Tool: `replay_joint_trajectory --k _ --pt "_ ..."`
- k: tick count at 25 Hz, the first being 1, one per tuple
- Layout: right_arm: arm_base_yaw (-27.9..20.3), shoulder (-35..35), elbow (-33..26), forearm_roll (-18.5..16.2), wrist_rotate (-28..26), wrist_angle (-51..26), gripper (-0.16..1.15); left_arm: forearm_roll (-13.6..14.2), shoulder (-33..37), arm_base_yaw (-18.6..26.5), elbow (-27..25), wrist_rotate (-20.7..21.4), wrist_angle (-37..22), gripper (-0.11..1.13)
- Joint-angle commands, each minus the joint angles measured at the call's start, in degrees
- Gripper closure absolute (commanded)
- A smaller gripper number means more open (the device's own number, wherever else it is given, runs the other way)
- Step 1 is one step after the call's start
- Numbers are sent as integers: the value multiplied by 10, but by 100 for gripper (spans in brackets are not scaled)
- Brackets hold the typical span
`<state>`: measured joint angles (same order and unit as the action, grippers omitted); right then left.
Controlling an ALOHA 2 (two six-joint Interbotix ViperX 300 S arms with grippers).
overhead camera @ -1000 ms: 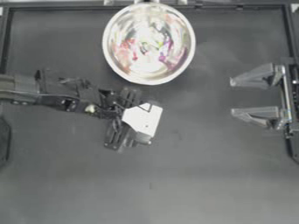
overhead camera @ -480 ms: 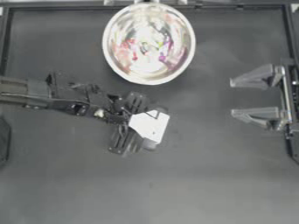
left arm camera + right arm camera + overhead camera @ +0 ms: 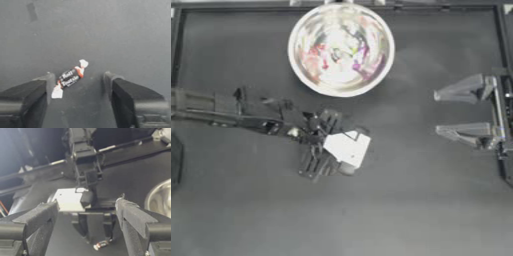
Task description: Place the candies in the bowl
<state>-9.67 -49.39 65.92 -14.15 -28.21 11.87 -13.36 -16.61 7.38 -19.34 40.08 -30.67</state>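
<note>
My open left claw [image 3: 78, 85] straddles the candy [image 3: 69, 77], its long axis slanting across the gap, nearer one jaw.

The left arm extends from the left edge of the table toward its middle, wrist angled downward. The left pincer [image 3: 78, 82] hangs low over the table surface, jaws spread wide apart. The right arm is drawn back at the right edge; the right pincer [image 3: 459, 110] is parked there, jaws apart.
</note>
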Motion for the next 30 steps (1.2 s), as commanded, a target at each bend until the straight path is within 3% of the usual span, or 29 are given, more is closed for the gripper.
replay_joint_trajectory --k 1,20,23,30 --pt "-1 4 -6 2 2 4 0 1 15 1 18 33 -5 19" --pt "0 4 -6 2 2 14 0 3 -6 10 34 34 -27 24" --pt "0 4 -6 2 2 15 0 3 -8 10 36 34 -34 34" --pt "0 6 -6 2 2 15 0 1 -2 11 40 33 -35 68"
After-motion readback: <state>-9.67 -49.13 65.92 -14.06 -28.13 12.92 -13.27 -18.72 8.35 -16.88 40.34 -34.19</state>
